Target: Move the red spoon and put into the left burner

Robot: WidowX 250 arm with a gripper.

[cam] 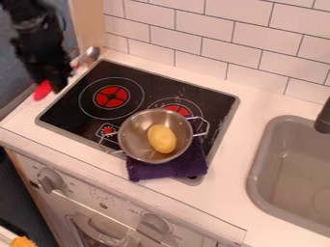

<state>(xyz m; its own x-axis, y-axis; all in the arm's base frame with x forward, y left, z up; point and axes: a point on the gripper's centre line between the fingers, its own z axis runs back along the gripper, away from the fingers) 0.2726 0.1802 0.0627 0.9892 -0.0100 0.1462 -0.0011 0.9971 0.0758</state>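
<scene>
- The job is under way: the red spoon [43, 90] is outside the stove's [126, 126] left edge, near the counter's [232, 189] left edge, and is not on the left burner [111, 97].
- The gripper [56, 89] hangs right at the spoon and covers part of it. Whether it pinches the spoon, or is spread or pressed together, cannot be told from here.
- Getting a sure hold of the spoon, or carrying it toward the left burner if it is already held, seems to be the step in hand.
- Left to do: carry it over the stove's left edge, lower it onto the burner, let go and back off.
- The pot [133, 135], with a yellow thing [161, 138] in it, stands toward the stove's front edge, partly over a purple cloth [169, 167]; neither seems to need moving.
</scene>
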